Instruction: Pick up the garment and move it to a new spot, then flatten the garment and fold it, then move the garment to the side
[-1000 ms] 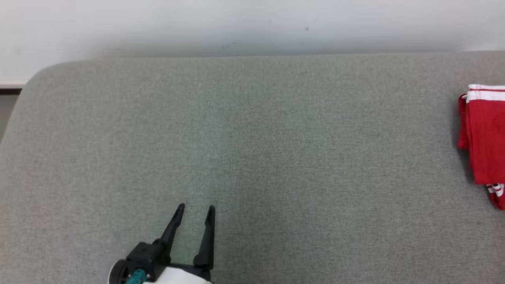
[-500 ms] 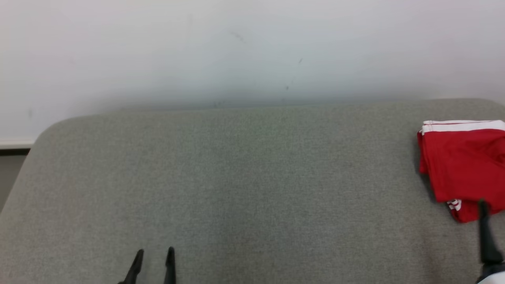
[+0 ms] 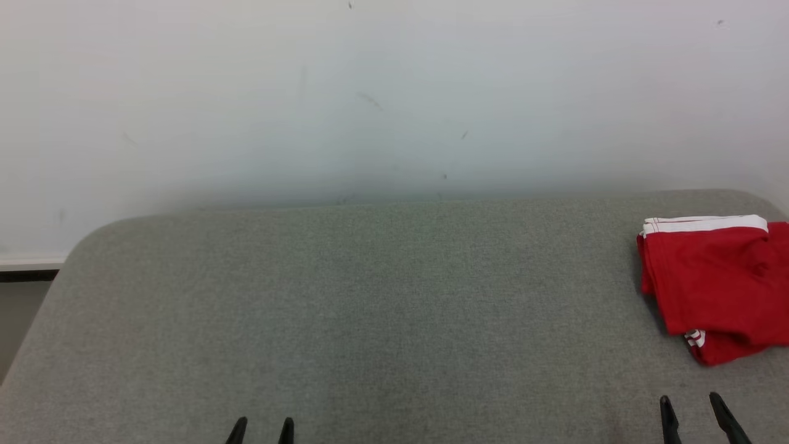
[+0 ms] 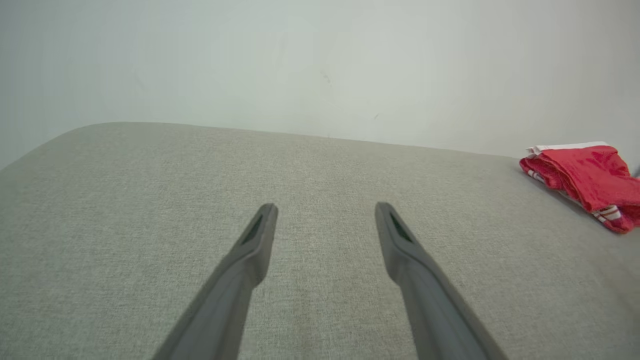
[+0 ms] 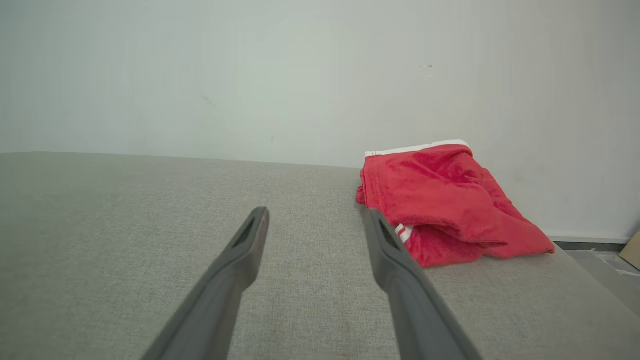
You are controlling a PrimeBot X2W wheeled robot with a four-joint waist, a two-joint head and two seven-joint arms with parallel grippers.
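The garment (image 3: 709, 277) lies folded into a compact red bundle at the right end of the desk (image 3: 370, 308), close to the far edge and the rounded right corner. A white band runs along the bundle's far edge, and a small piece of red-and-white striped trim shows at its near lower corner. In the head view the picture's right edge cuts off part of the bundle. My right hand (image 3: 690, 401) sits on the near side of the garment, near it but apart, with bare grey fabric between its fingertips and the bundle's near corner. In the right wrist view the garment (image 5: 440, 200) lies ahead and to the right of my right hand (image 5: 316, 213); the right-side finger crosses the bundle's near left corner in the picture, with no contact to be seen. My right hand is released, its two dark fingers spread wide with nothing between them. My left hand (image 3: 264, 424) is well apart from the garment, toward the left half of the desk at the bottom of the head view. In the left wrist view the garment (image 4: 585, 175) appears far off to the right of my left hand (image 4: 326, 207), which is likewise released and holds nothing. Behind the desk rises a plain pale wall (image 3: 370, 92) with a few faint marks.
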